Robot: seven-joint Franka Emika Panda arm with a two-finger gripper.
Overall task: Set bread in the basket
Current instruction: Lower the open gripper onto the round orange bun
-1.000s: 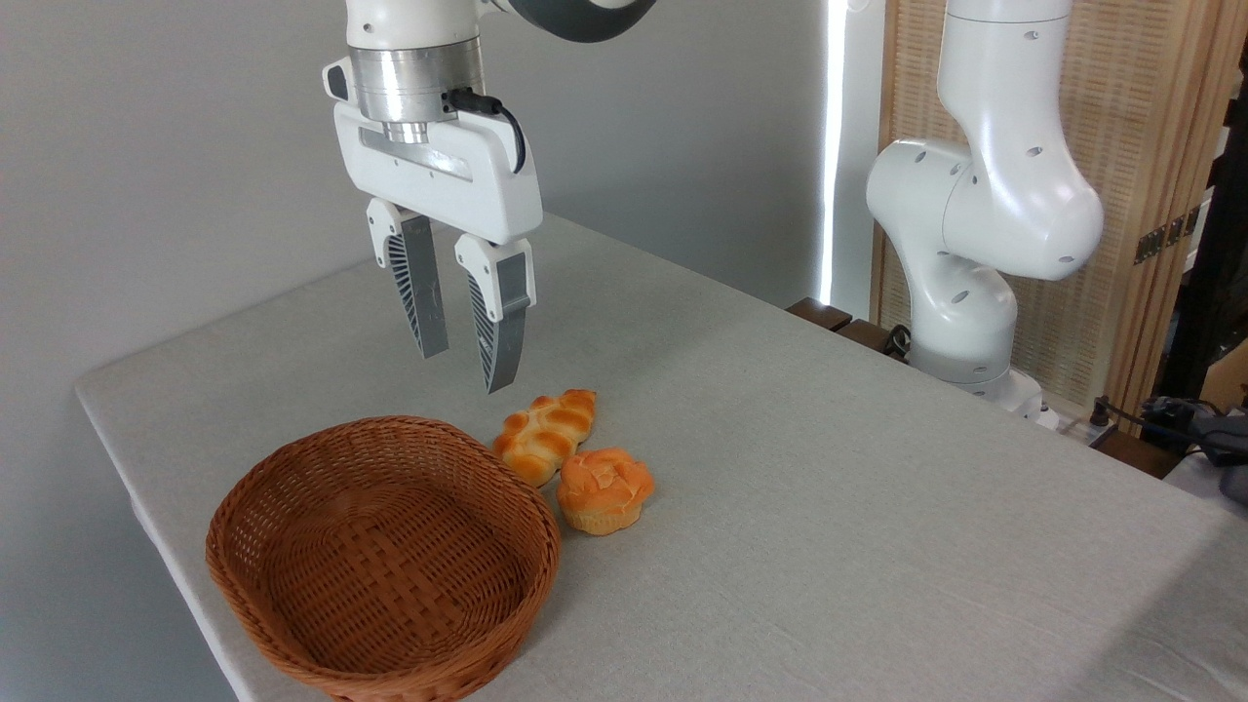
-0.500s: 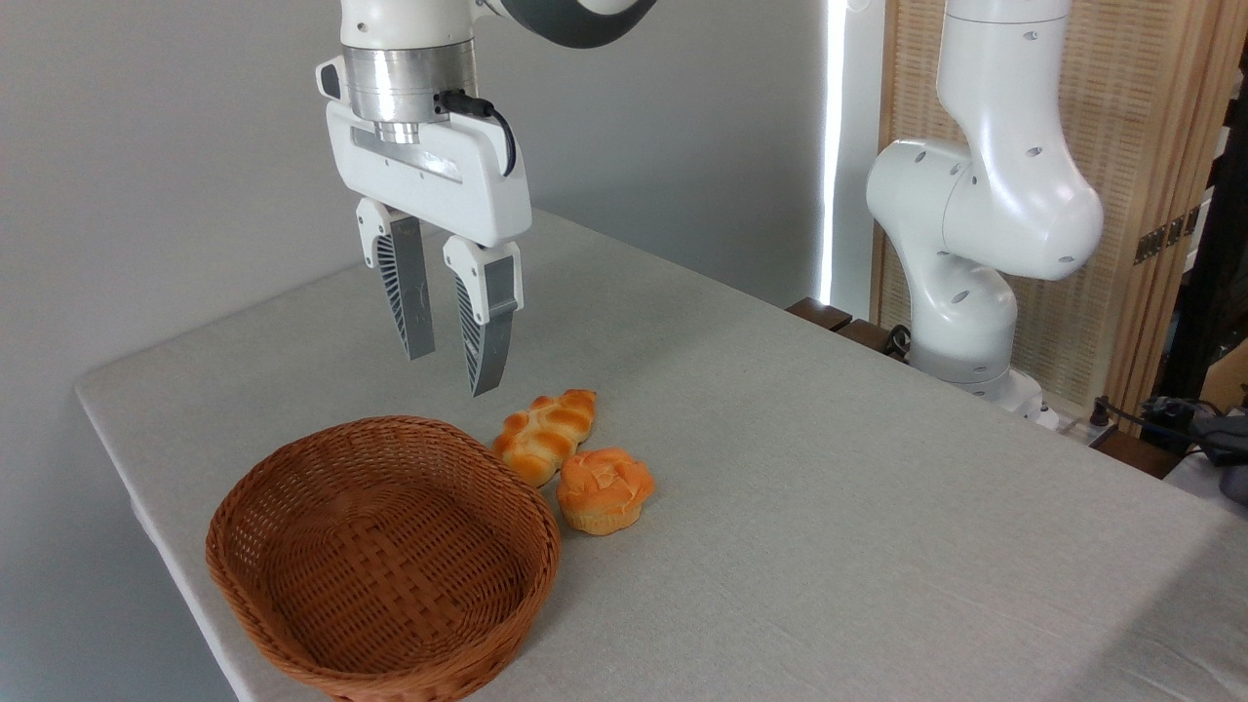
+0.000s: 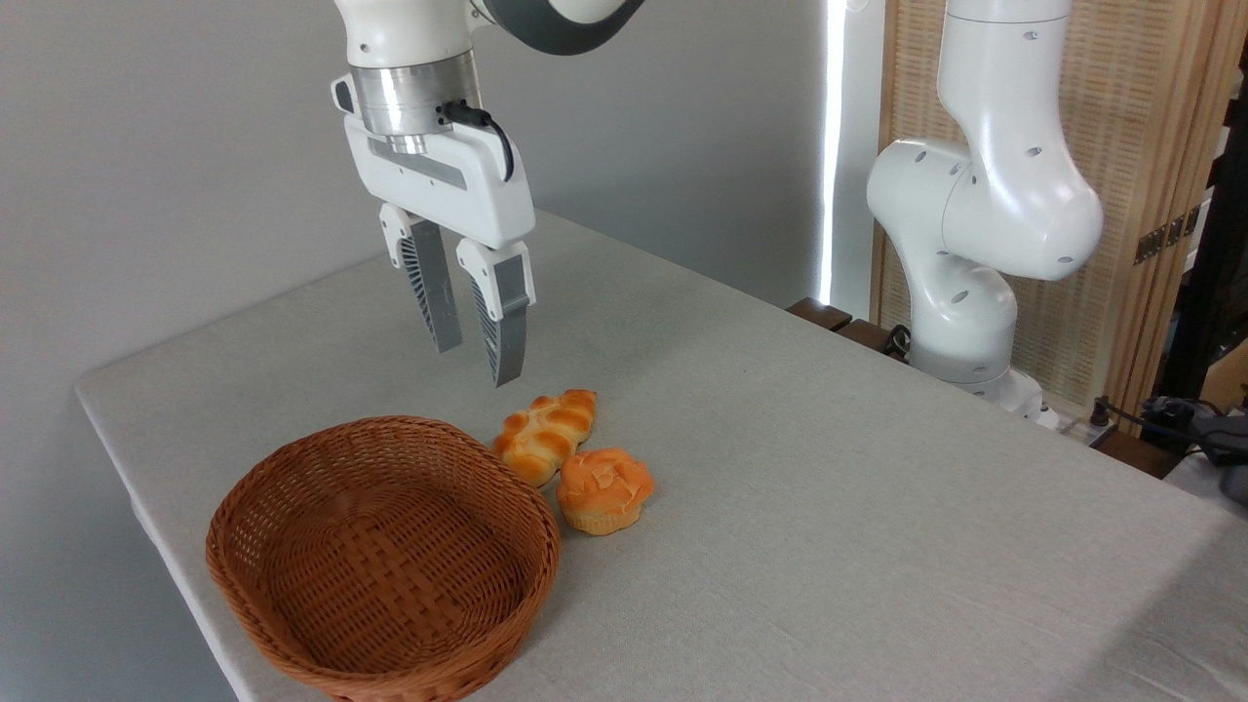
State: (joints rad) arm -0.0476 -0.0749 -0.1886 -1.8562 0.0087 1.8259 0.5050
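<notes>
Overhead, the gripper [image 3: 480,363] hangs in the air with its two ribbed grey fingers [image 3: 505,336] pointing down and spread fully apart, holding nothing. It tilts slightly, its tips well above the table [image 3: 829,487] and touching none of the things on it. At about five o'clock from the fingertips lies a braided loaf [image 3: 544,435], golden and long, set on a slant. Just beyond that, again toward five o'clock, sits the bread [image 3: 604,489], a small round bun resting upright on the cloth; its domed top is golden-orange and cracked into lobes, and its lower part is paler and fluted like a muffin case. The bun sits so close to the near end of the loaf that I cannot tell whether they meet. At eight o'clock from the bun stands the basket [image 3: 292,468], an oval of reddish-brown wicker with a braided rim, shallow and much wider than the bun; its woven floor is bare. The bun stands just beside the basket's right rim, outside it. At two o'clock across the table, the white arm's base [image 3: 975,292] rises by a slatted screen [image 3: 1150,117].
</notes>
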